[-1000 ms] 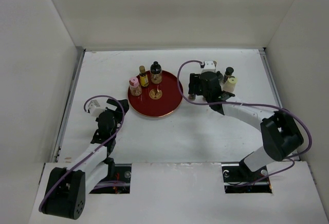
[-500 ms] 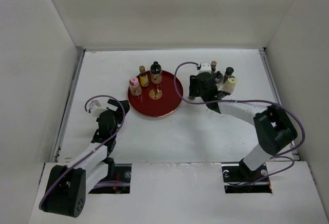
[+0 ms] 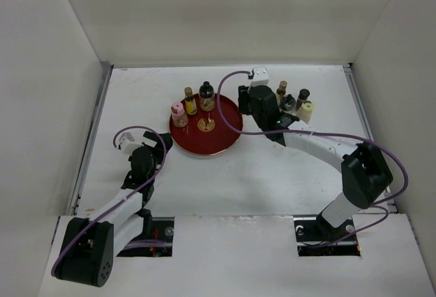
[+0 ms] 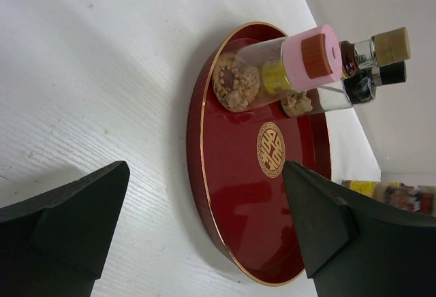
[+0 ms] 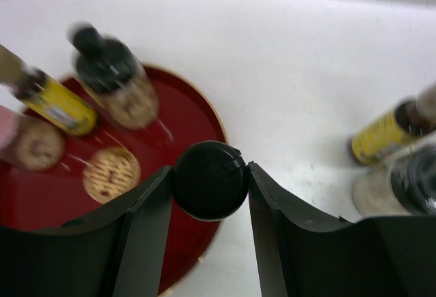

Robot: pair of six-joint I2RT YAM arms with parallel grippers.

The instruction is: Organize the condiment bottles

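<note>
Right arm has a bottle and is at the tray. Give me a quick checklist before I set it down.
1. Grip: the right gripper has a finger pressed on each side of the black-capped bottle's cap. Ok.
2. Free spot: the near half of the red tray is bare. Ok.
3. Clearance: the pink-capped jar, yellow-labelled bottle and dark bottle stand grouped at the tray's far left. Ok.
4. Other arm: the left gripper is open, empty and outside the tray's rim. Ok.
5. Whether the black-capped bottle hangs upright: its body is hidden under the gripper. Cannot tell.
</note>
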